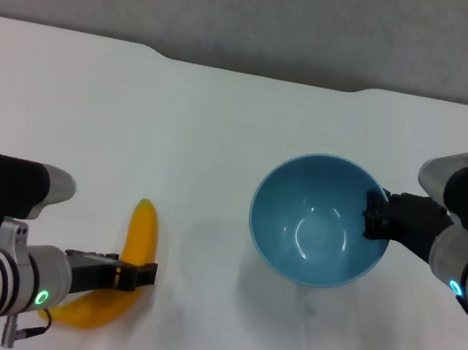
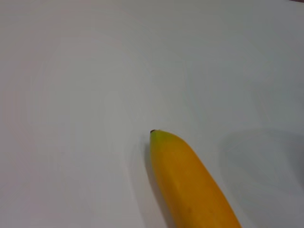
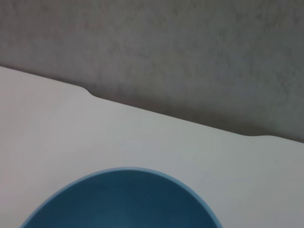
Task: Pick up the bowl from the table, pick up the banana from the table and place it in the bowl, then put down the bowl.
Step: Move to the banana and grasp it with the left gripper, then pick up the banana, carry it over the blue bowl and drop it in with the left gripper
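**Bowl gripped at the rim, banana under the left gripper**

Nearest the robot, on its left, the left gripper (image 1: 138,276) sits across the middle of the banana (image 1: 141,233), which lies on the white table (image 1: 225,120) with its tip pointing away from the robot. The dark fingers cover the fruit where they meet it, so it cannot be told whether they are spread around it or already pinching it. The left wrist view shows only the banana's far tip (image 2: 164,137) resting on the bare tabletop; no fingers appear there.

Farther out, on the robot's right, the right gripper (image 1: 377,215) is pressed together on the near-right rim of the light-blue bowl (image 1: 312,219), one finger inside the wall and one outside. The faint shadow spreading below and to the left of the bowl suggests that it is raised or tipped off the table, though this is a judgement. The right wrist view shows only a cut-off arc of the bowl's rim (image 3: 123,172), then the table's dark notched far edge.

Progress: the bowl is empty and appears to be in hand. Still to do: lift the banana, place it in the bowl, and set the bowl down.
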You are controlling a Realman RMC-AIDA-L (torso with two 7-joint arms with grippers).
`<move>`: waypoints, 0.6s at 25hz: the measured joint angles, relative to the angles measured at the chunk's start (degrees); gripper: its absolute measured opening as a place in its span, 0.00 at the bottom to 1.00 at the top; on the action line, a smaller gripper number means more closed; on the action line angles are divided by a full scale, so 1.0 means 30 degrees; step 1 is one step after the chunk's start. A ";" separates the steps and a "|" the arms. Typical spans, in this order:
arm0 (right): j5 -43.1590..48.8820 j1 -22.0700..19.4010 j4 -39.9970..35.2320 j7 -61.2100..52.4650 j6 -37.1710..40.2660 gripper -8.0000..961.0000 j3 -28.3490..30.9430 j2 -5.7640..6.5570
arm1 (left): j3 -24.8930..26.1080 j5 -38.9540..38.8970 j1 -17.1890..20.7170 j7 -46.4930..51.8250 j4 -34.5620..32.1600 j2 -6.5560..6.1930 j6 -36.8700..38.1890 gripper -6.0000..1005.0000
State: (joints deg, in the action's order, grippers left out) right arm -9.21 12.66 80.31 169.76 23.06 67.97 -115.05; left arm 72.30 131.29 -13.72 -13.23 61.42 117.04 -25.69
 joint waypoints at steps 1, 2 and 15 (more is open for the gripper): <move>0.0024 -0.0077 0.0053 0.0003 -0.0066 0.05 -0.0007 0.0000 | -0.0015 0.0011 -0.0014 -0.0014 -0.0008 -0.0006 0.0004 0.80; 0.0058 -0.0110 0.0070 0.0002 -0.0085 0.05 -0.0012 0.0000 | -0.0018 0.0022 -0.0023 -0.0024 -0.0012 -0.0010 0.0016 0.78; 0.0155 -0.0379 -0.0211 -0.0080 -0.0253 0.05 -0.0066 0.0001 | 0.0230 -0.0052 0.0152 -0.0049 0.0829 -0.0093 0.0060 0.52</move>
State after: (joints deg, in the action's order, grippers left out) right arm -8.75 11.53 79.68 169.52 22.30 67.77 -115.05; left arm 72.99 131.13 -13.27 -13.38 63.90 116.76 -25.51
